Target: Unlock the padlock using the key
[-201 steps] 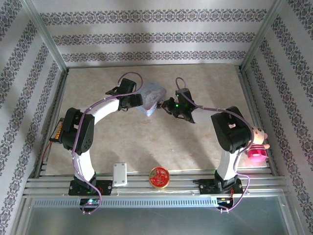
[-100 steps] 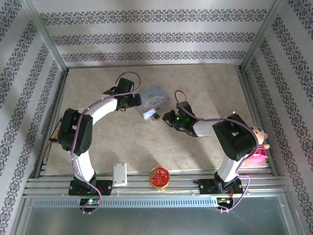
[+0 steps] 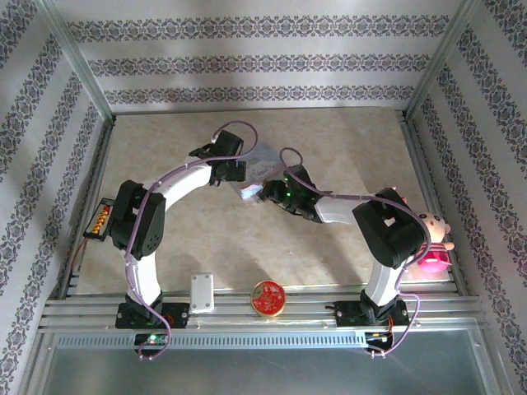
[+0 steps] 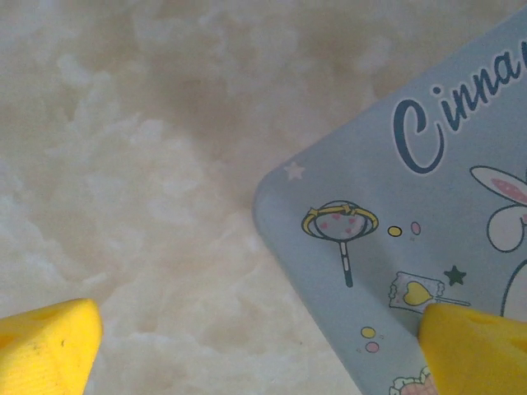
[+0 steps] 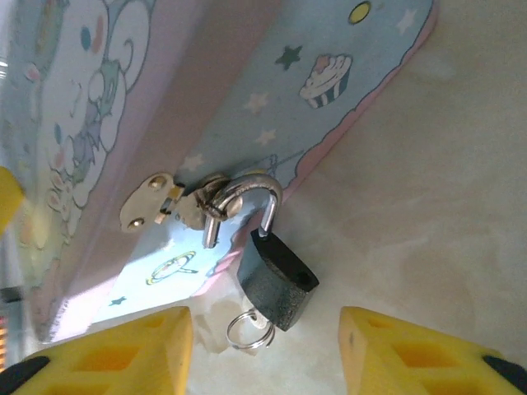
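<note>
Left arm, right arm: white link shells, black joint housings, black bases. Lilac cable routed along each arm. Small green light on the right wrist. Left claw, right claw: blocky yellow fingers. The right pair has square recesses and black corners.

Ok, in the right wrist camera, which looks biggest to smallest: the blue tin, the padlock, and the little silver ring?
1. Blue tin, by far the largest; it runs past the picture's edges.
2. Padlock, dark body plus shackle.
3. Silver ring under the padlock, smallest.
All sit close together, so nearness hardly skews this.
</note>
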